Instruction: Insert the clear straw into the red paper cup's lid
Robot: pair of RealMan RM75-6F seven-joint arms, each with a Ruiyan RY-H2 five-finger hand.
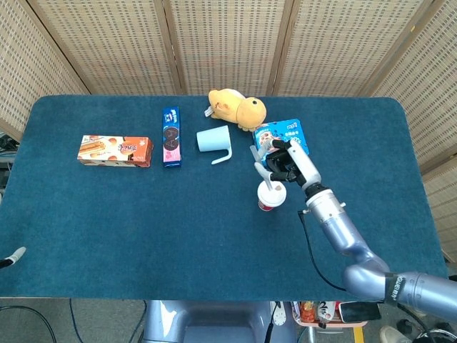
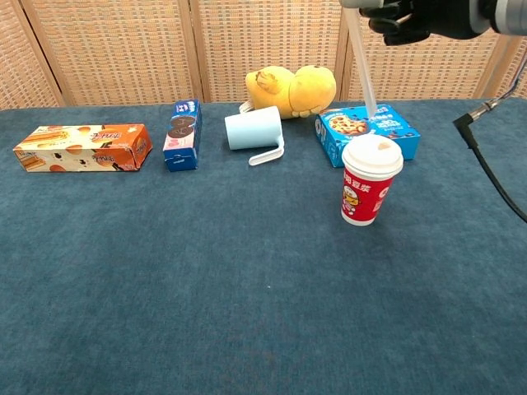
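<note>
The red paper cup (image 1: 271, 200) (image 2: 365, 197) stands upright on the blue table, capped by a white lid (image 1: 271, 191) (image 2: 372, 155). My right hand (image 1: 287, 161) (image 2: 416, 16) hovers above and just behind it, pinching the clear straw (image 1: 261, 170) (image 2: 361, 66) near its top. The straw slants down towards the lid. In the chest view its lower end hangs slightly above the lid's far rim. Only a small white tip at the table's front left edge (image 1: 14, 256) may be my left hand.
Behind the cup lies a blue cookie box (image 1: 282, 141) (image 2: 366, 127). A yellow plush (image 1: 237, 108), a tipped light-blue mug (image 1: 214, 140), a slim blue box (image 1: 171, 136) and an orange biscuit box (image 1: 115, 151) line the back. A black cable (image 2: 494, 177) trails from the right arm.
</note>
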